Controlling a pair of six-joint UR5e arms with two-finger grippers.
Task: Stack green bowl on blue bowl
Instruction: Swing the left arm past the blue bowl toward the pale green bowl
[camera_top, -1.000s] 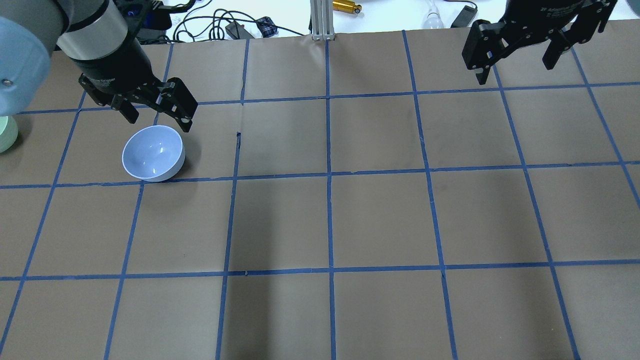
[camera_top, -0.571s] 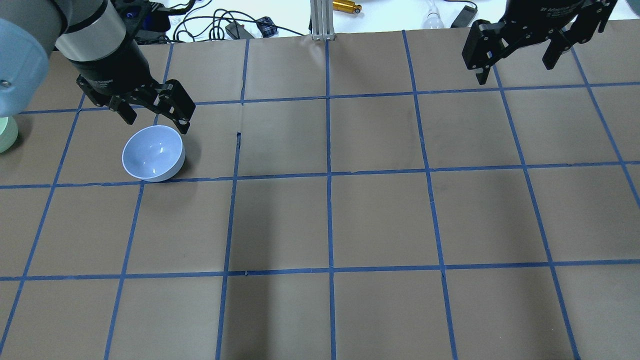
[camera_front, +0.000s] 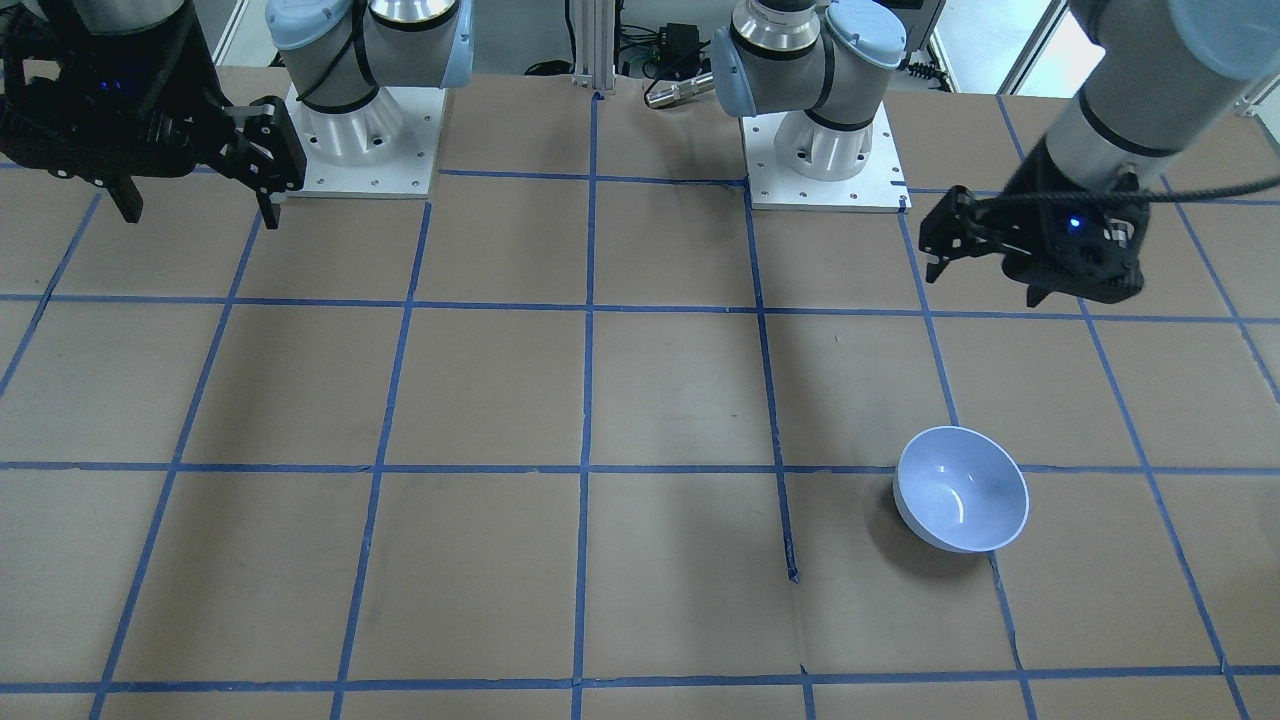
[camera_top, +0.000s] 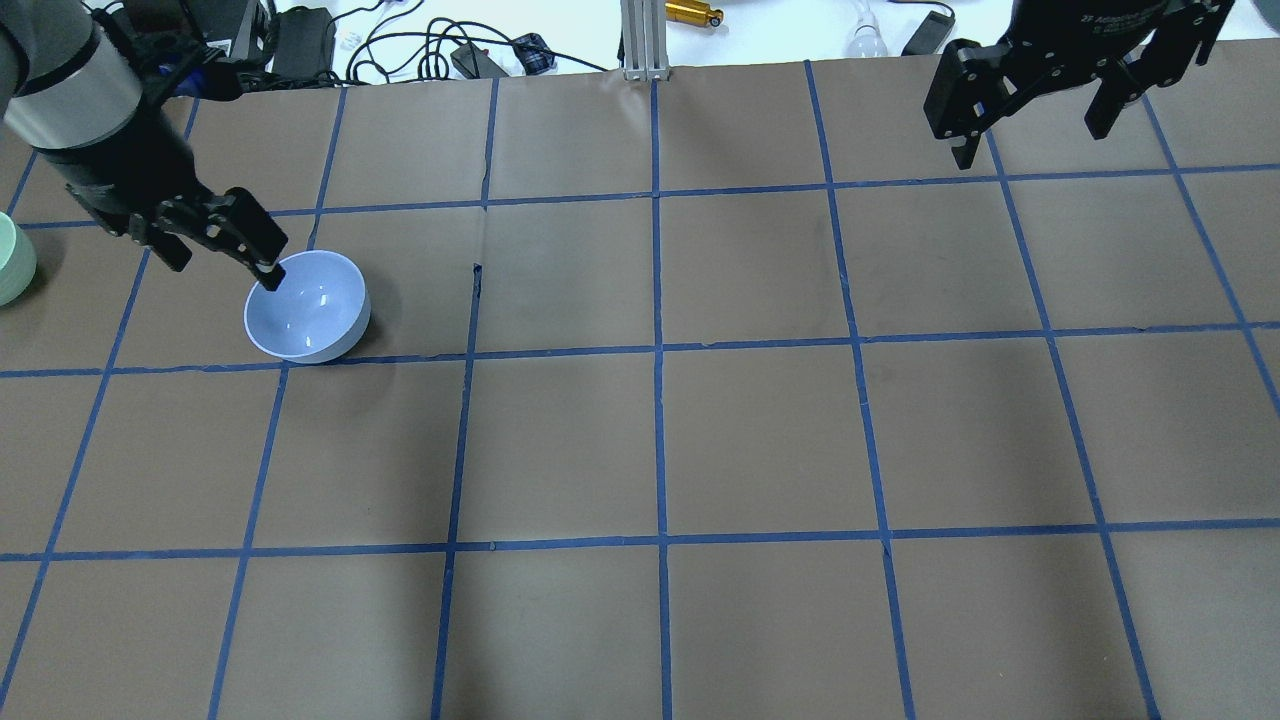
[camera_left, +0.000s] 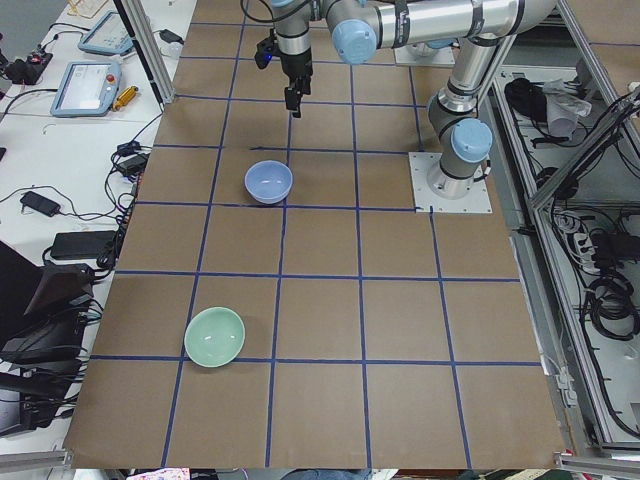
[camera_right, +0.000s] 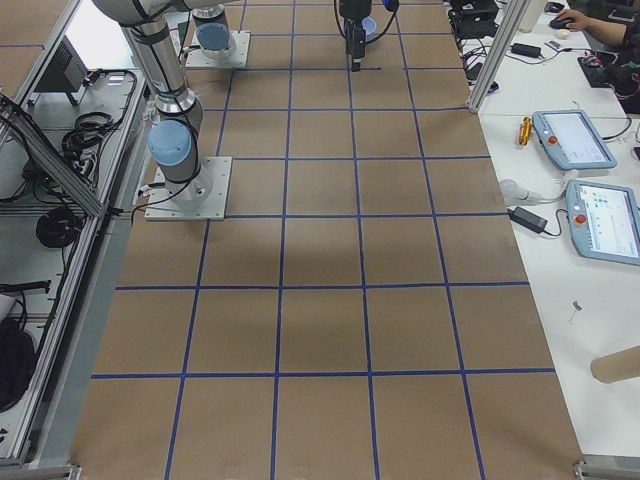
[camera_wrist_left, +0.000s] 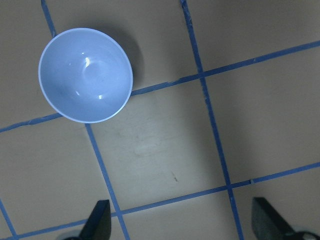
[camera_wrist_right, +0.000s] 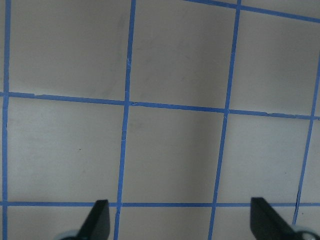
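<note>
The blue bowl (camera_top: 307, 305) stands upright and empty on the brown table, at the left in the overhead view; it also shows in the front view (camera_front: 962, 488), the left side view (camera_left: 268, 181) and the left wrist view (camera_wrist_left: 85, 75). The green bowl (camera_top: 12, 260) is cut off by the overhead view's left edge and shows whole in the left side view (camera_left: 214, 336), apart from the blue bowl. My left gripper (camera_top: 225, 265) is open and empty, raised over the table just left of the blue bowl. My right gripper (camera_top: 1030, 140) is open and empty, high at the far right.
Blue tape lines divide the table into squares. Cables and power bricks (camera_top: 450, 50) and an aluminium post (camera_top: 640, 40) lie past the far edge. The two arm bases (camera_front: 825, 150) stand on white plates. Tablets (camera_right: 575, 140) lie on a side bench.
My left gripper has moved left in the overhead view, from behind the blue bowl to beside its left rim, toward the green bowl. It stays open. The right arm and both bowls have not moved.
</note>
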